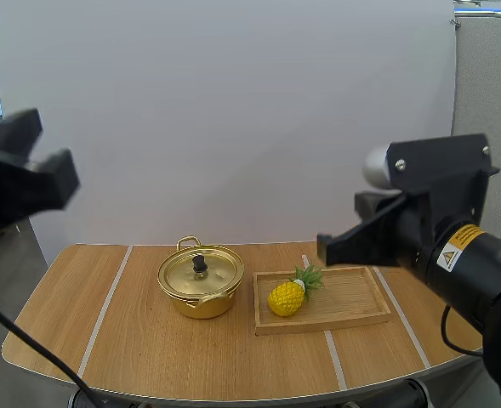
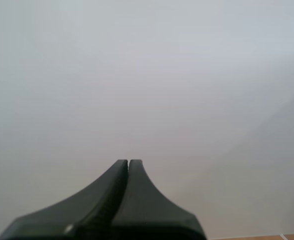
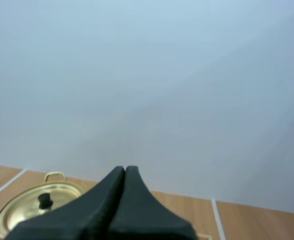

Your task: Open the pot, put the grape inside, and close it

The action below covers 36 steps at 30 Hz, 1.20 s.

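Near the middle of the worktop (image 1: 139, 348) a golden pot (image 1: 201, 296) is sitting with its lid (image 1: 216, 274) on, the black knob (image 1: 200, 264) standing upright at the lid's centre. Its loop handles (image 1: 189, 243) are pointing to about 11 and 5 o'clock. At the pot's 3 o'clock, just beside it but not touching, a wooden tray (image 1: 352, 299) is lying flat. A yellow pineapple (image 1: 287, 297) is resting on the tray's 9 o'clock end, its green crown pointing toward 1 o'clock.

Off the worktop's 9 o'clock side the left gripper (image 2: 129, 162) is hanging high, its fingers (image 2: 112, 200) pressed together into one dark wedge and holding nothing. At the 3 o'clock side the right gripper (image 3: 125, 169) is hanging high too, its fingers (image 3: 102, 205) likewise pressed together and empty, with the pot showing just beyond them. From above, its tip seems to be hovering over the tray's far edge, though the height is hard to judge.
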Available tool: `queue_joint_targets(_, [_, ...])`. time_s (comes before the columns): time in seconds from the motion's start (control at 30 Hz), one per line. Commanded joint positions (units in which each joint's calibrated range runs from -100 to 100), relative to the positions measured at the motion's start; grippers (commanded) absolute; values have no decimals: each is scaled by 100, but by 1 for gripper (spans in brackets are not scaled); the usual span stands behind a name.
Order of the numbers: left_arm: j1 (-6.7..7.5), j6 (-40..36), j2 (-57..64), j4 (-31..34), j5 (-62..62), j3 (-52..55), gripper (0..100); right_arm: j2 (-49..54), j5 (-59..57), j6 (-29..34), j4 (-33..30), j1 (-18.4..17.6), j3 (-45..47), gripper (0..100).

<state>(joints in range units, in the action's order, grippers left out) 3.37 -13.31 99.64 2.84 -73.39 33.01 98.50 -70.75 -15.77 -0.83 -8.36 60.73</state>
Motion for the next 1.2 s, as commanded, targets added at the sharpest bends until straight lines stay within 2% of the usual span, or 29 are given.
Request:
queue_joint_targets(0.0, [5,-188,36,86,1115,1140,2,150,2737,5,38,652,-36,0])
queue_joint_targets(0.13, [5,-188,36,86,1775,1704,2,150,2790,5,276,773,5,0])
queue_joint_targets(0.23, [5,-142,36,86,2767,2443,2,150,3039,5,214,787,218,0])
queue_joint_targets(0.4, [5,-110,36,86,3610,3678,2,150,4054,-23,-83,787,1095,0])
queue_joint_targets(0.63, [5,-110,36,86,4137,5115,2,150,4174,-23,-95,787,2246,0])
queue_joint_targets(0.8, [5,-104,36,86,4379,5752,2,150,4194,-23,-95,787,2872,0])
queue_joint_targets(1.07, [5,-29,36,86,5980,6699,2,150,4392,-23,-187,787,3684,0])
queue_joint_targets(1.1, [5,-29,36,86,6056,6699,2,150,4412,-23,-187,787,3758,0])
queue_joint_targets(1.17, [5,-109,36,63,5460,6699,2,150,4432,-23,-187,787,3899,0])
